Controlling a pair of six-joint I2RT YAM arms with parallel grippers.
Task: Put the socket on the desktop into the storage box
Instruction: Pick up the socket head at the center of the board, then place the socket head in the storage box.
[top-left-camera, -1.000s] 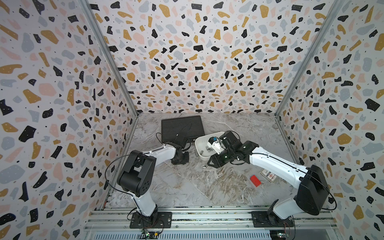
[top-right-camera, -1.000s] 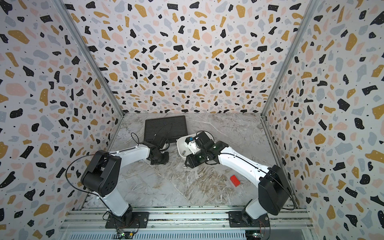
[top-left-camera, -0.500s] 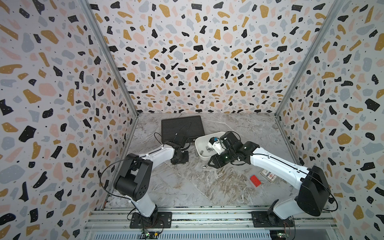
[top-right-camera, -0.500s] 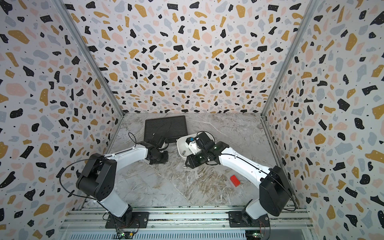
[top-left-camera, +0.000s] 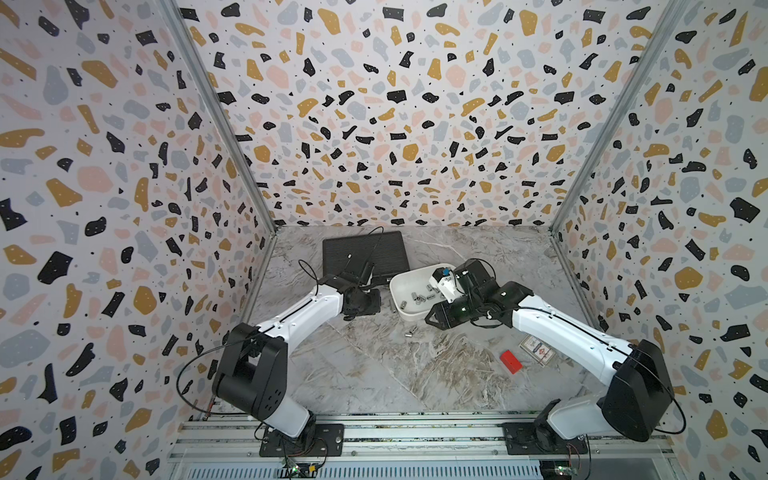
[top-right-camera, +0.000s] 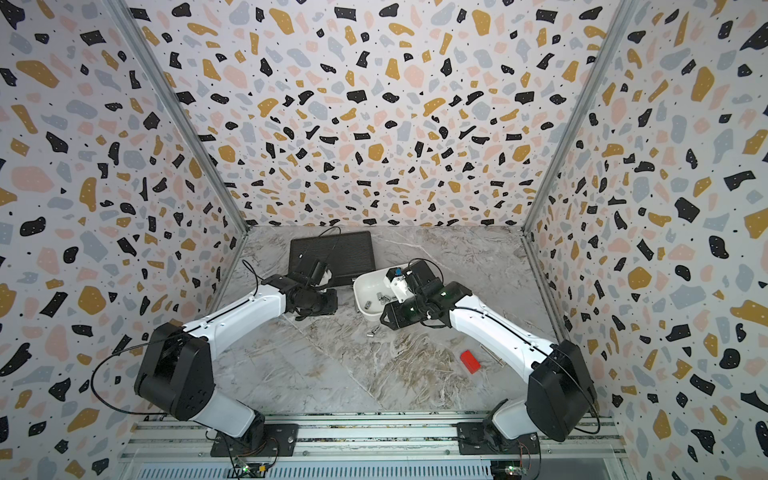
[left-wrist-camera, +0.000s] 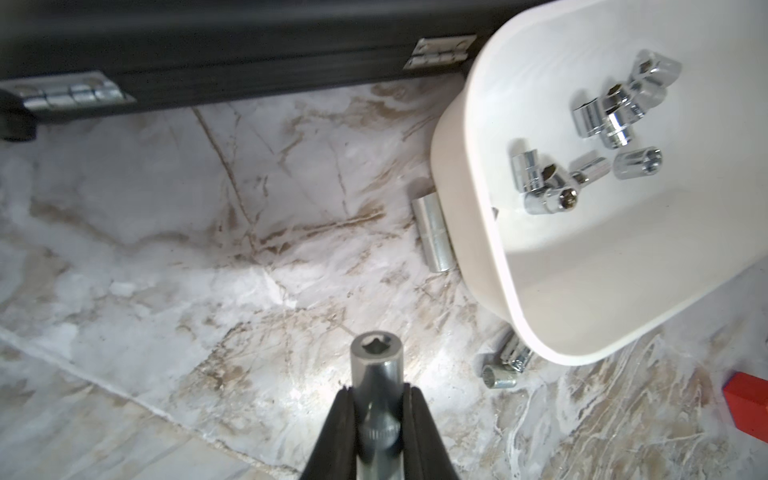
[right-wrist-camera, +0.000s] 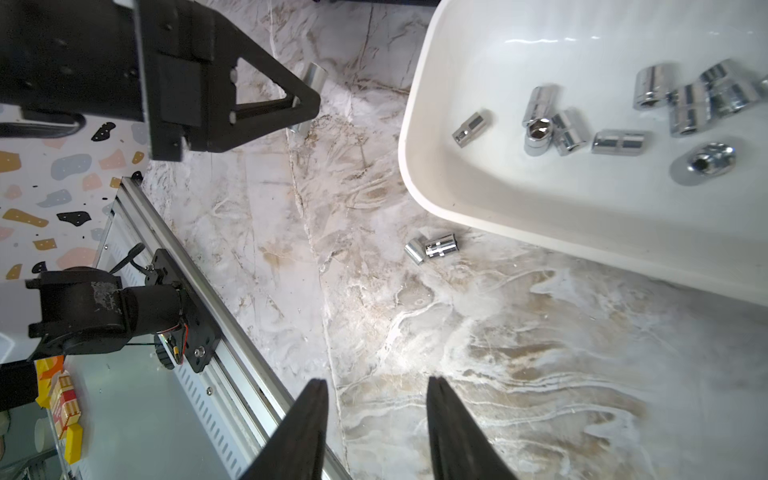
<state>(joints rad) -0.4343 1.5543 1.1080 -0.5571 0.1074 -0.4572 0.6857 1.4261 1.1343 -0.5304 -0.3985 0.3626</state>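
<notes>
Across both top views, twelve o'clock set toward the back wall, the left gripper is poising over the desktop, with the storage box lying just beside it at three o'clock; its jaws are showing too small to read. The right gripper is hovering at the tub's near rim, five o'clock of the box. Two loose sockets are lying on the marble near the right gripper, at its eight o'clock. A black case is sitting at ten o'clock of the box; a red block is lying well apart at four o'clock.

Left wrist view, fingers' heading taken as twelve o'clock: the left gripper is clamping the held socket, whose open end is showing beyond the fingertips. The storage box is lying at two o'clock, not beneath that socket, with stored sockets heaped inside. A long socket is lying against the tub's outer wall at one o'clock, on the gripper's side.

Right wrist view, same convention: the right gripper is standing open, nothing between its fingers. The loose sockets are lying touching each other at one o'clock on bare marble, with the storage box showing its rim just beyond them.
</notes>
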